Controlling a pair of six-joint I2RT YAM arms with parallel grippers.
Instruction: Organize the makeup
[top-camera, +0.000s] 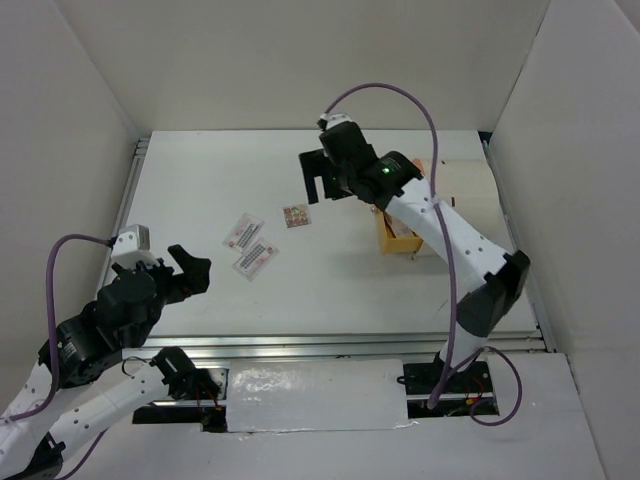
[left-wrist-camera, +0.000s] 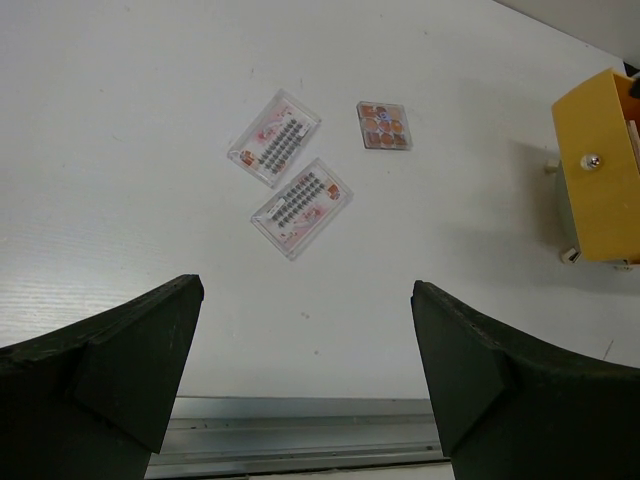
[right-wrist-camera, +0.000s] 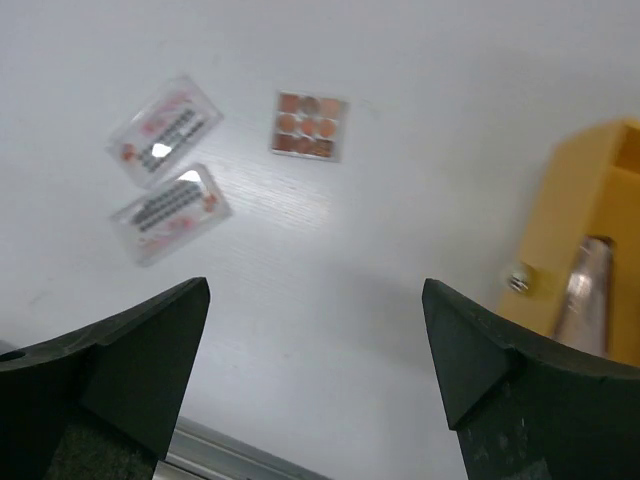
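The makeup lies out on the white table (top-camera: 200, 180), left of centre. It is two clear pink-printed packets and one small palette. The upper packet (top-camera: 243, 231) and the lower packet (top-camera: 255, 259) sit just beside each other, both tilted the same way. The palette (top-camera: 295, 216) with its brown and pink pans rests a little to their right. A yellow box (top-camera: 400, 238) stands well apart on the right side. The left gripper (top-camera: 192, 268) hangs near the front edge, fingers spread wide and empty. The right gripper (top-camera: 312, 185) hovers above the palette, likewise spread and holding nothing.
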